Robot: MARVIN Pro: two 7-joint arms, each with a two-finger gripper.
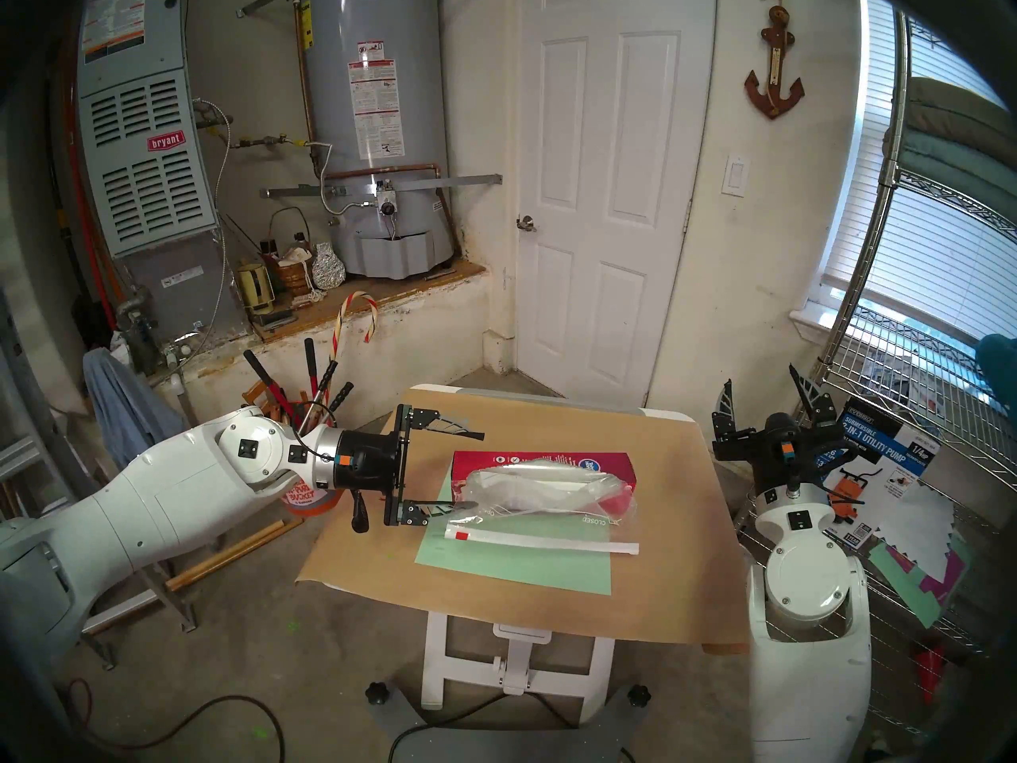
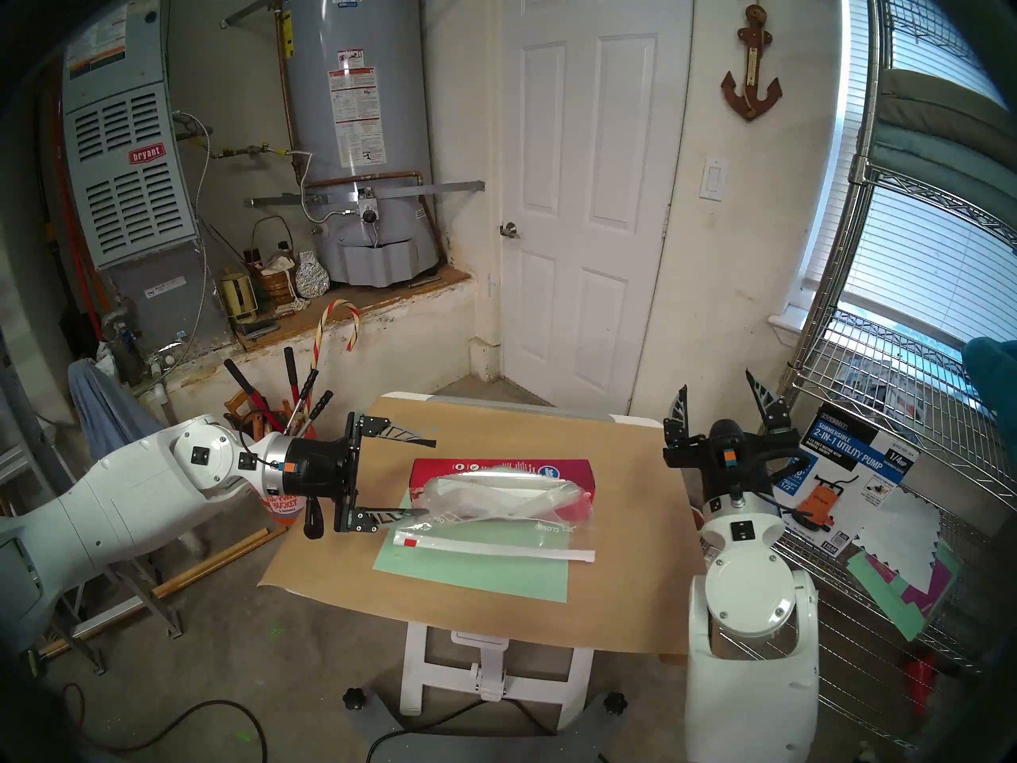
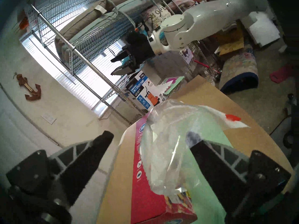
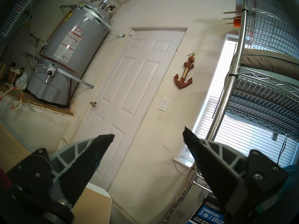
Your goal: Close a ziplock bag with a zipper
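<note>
Left wrist view has the left gripper [image 3: 150, 138] spread wide with nothing clamped. Between its fingers bulges the ziplock bag [image 3: 171, 147], crinkled and clear, draped partly over the red box [image 3: 139, 175] on the side of the one finger, while the other finger lies over the green sheet [image 3: 208, 183]. That finger's tip [image 1: 465, 505] sits right at the bag's near end; contact cannot be told. Just past it, along the bag's edge, runs the zipper [image 1: 542, 541], a flat white strip on the green sheet, its red slider [image 1: 461, 536] at the end nearest this gripper. Beyond the paper-covered table [image 1: 649, 580], well apart from the bag, the right gripper [image 1: 767, 390] points upward beside the wire shelf [image 1: 880, 327], fingers parted and empty.
</note>
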